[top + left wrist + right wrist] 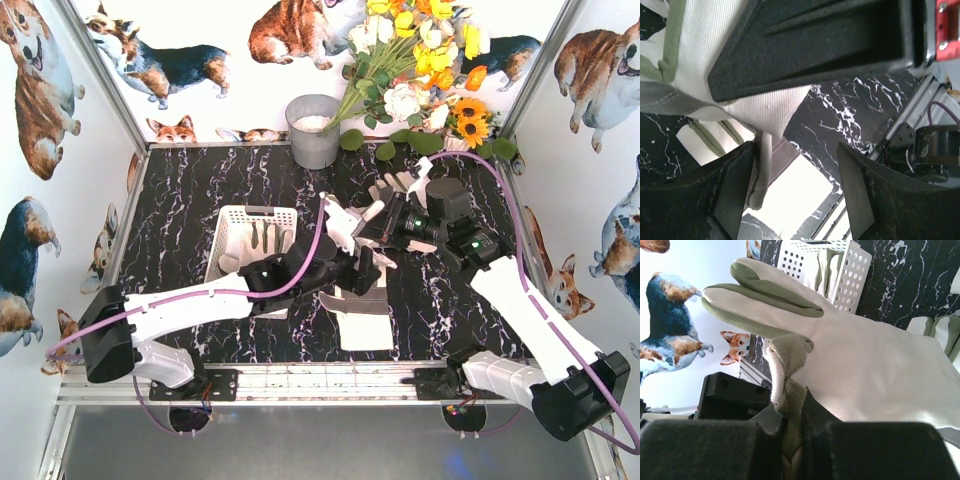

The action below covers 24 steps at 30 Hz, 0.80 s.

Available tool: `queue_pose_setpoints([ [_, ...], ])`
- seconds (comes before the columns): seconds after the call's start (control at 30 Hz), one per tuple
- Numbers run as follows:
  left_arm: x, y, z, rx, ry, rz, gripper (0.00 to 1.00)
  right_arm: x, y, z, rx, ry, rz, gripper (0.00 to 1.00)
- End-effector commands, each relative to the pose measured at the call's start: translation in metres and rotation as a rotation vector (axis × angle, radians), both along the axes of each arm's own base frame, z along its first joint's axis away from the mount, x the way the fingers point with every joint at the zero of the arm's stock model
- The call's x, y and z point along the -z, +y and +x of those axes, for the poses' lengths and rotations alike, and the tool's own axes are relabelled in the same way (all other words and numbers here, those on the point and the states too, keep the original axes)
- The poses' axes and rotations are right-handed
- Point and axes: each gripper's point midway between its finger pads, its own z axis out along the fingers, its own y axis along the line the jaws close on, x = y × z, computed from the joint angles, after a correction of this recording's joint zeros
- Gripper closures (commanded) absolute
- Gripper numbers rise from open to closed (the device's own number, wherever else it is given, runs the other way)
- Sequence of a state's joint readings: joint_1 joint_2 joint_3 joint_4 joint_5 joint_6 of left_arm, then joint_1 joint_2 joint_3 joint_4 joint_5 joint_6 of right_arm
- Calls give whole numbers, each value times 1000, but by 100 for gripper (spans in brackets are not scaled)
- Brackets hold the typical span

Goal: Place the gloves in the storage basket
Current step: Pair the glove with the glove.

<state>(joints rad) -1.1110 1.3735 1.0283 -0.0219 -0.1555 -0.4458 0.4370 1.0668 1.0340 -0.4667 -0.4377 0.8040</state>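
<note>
My right gripper (372, 228) (801, 412) is shut on a cream-white glove (340, 222) (865, 370), pinching its bunched edge and holding it above mid-table, right of the white storage basket (232, 232) (855, 275). The basket holds gloves (262, 238). My left gripper (362, 268) (796, 150) stands open just under the held glove (725, 55). A hanging edge of that glove lies against its left finger (737, 185). Another glove (365, 320) (800, 195) lies flat on the table below. More gloves (392, 185) lie at the back.
A grey metal bucket (313, 130) stands at the back centre, with a bunch of flowers (420, 60) to its right. Printed walls close in both sides. The aluminium rail (330, 378) runs along the near edge.
</note>
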Motion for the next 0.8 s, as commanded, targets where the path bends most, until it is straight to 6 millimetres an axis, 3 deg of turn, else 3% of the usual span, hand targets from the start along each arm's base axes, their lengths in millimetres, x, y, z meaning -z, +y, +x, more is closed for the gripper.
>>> queue_pose_setpoints([
  [0.0, -8, -12, 13, -76, -27, -76, 37, -23, 0, 7, 50, -62, 64, 100],
  [0.3, -24, -3, 43, -265, -82, -144, 36, -20, -9, 10, 149, 2, 83, 100],
  [0.5, -11, -21, 42, -214, -52, -106, 41, -24, -13, 11, 195, 11, 103, 100],
  [0.63, 1, -20, 39, -212, -26, -68, 43, -23, -16, 11, 218, 14, 102, 100],
  [0.77, 5, -15, 40, -235, -21, -54, 54, -21, -16, 12, 221, 14, 109, 100],
])
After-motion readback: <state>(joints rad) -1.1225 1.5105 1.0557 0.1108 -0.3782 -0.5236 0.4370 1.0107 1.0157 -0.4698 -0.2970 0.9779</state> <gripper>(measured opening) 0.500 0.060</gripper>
